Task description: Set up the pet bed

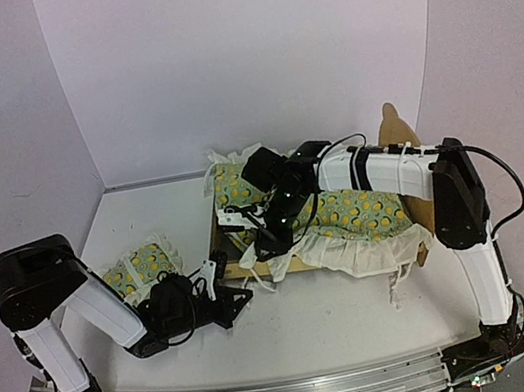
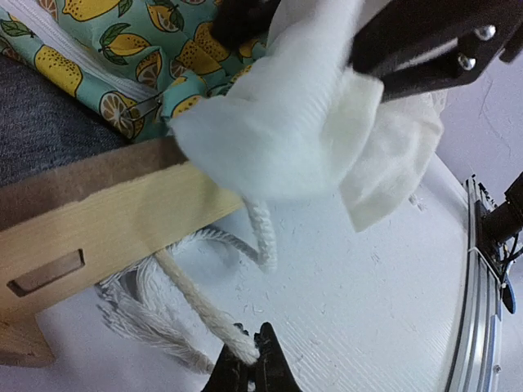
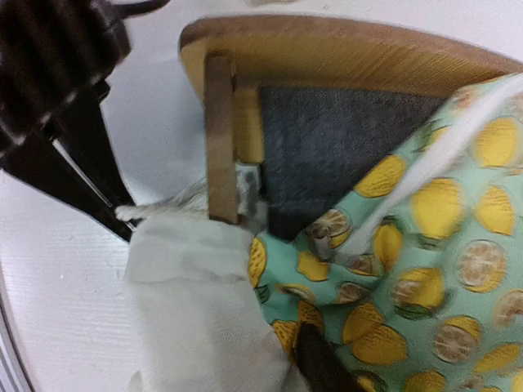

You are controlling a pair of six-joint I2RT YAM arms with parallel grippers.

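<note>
White table [image 1: 345, 323] bears the pet bed [image 1: 394, 124] beneath right jaws

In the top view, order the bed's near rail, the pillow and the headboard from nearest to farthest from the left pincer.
1. Near rail, just ahead of the left pincer holding the cord.
2. Pillow, to its left.
3. Headboard, far right, at the back.

Left pincer [image 2: 255, 363] clamped tight on a low, folded arm; right pincer [image 1: 263, 245] parted, its arm outstretched leftward.
</note>
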